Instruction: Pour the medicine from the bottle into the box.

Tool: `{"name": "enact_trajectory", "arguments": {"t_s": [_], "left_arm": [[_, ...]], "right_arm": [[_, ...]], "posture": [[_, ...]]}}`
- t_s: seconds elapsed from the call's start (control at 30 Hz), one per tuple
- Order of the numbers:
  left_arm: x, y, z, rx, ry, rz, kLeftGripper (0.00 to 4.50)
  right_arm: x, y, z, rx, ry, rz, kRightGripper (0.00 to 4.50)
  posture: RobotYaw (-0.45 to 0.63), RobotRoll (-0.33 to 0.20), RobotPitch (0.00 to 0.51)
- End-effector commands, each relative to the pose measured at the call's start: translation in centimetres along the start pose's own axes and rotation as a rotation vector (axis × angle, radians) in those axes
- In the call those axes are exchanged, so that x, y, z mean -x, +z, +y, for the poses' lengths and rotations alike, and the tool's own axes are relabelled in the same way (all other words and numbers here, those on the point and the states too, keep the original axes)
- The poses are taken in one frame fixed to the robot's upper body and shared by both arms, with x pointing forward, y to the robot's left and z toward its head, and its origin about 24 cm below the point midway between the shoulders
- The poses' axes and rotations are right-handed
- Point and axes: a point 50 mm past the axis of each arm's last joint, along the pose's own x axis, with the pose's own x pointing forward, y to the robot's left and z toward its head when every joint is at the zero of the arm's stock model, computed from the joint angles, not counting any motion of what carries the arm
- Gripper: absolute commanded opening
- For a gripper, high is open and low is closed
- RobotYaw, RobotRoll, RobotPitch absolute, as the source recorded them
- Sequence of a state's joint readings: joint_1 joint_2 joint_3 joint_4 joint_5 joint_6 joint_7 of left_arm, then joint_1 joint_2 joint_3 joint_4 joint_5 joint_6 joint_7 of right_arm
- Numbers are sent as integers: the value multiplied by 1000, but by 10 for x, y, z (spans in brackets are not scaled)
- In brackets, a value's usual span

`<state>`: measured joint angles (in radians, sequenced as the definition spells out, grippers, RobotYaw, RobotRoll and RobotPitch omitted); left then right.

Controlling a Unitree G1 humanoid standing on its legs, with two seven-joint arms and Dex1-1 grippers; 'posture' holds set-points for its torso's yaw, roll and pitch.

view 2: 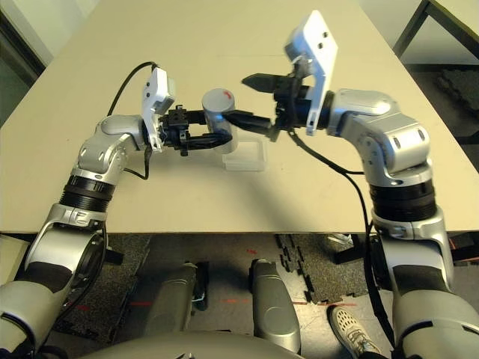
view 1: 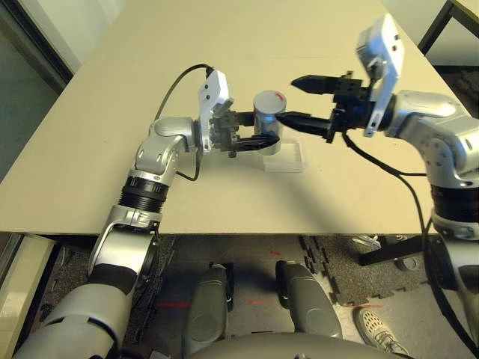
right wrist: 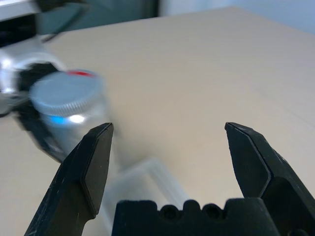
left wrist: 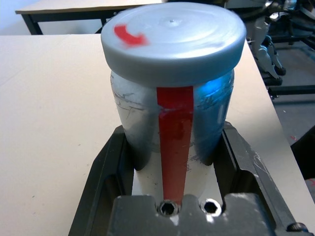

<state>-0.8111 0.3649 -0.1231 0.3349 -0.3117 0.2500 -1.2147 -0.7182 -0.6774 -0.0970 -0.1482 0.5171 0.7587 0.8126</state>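
We see our left gripper (view 1: 258,140) clamping the silvery, red-striped bottle (view 1: 268,112) upright beside the box (view 1: 287,157); our right gripper (view 1: 303,101) gapes wide.

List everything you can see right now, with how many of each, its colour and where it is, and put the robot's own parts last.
Silvery-grey cylindrical bottle with red and white label and round grey cap, cap on: one, upright, held above the table.
Shallow square box of clear plastic: one, colourless, on the table, below and beside the bottle.
Beige table: one, under everything.
White shoe: one, on the floor beside the table.
Left gripper: one, black fingers, shut on the bottle's body.
Right gripper: one, black fingers, open, beside the bottle's cap.
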Motion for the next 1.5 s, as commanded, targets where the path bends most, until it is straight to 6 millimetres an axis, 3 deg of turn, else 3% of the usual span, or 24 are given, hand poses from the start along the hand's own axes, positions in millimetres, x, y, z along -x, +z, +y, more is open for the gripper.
{"name": "enact_trajectory", "arguments": {"t_s": [0.03,0.23,0.4,0.63,0.93,1.27,1.5], "left_arm": [[1,-4,1,6,-5,8,2409],[1,-5,5,6,-3,10,2409],[-1,-6,6,4,-7,12,2409],[-6,-6,5,4,-18,6,2409],[-8,-7,2,7,-24,-2,2409],[-8,-8,2,12,-21,-1,2409],[-8,-8,4,14,-18,2,2409]], "right_arm": [[5,-3,10,-26,38,24,4500],[-2,1,27,-49,114,13,4500],[-19,6,36,-34,159,-8,4500],[-43,7,44,-8,212,-15,4500],[-58,7,44,18,213,-13,4500],[-57,4,37,26,181,-9,4500],[-46,3,35,6,158,-8,4500]], "posture": [[-149,0,153],[-159,0,152],[-163,0,151],[-159,0,150],[-146,0,152],[-157,0,154],[-167,0,157]]}}
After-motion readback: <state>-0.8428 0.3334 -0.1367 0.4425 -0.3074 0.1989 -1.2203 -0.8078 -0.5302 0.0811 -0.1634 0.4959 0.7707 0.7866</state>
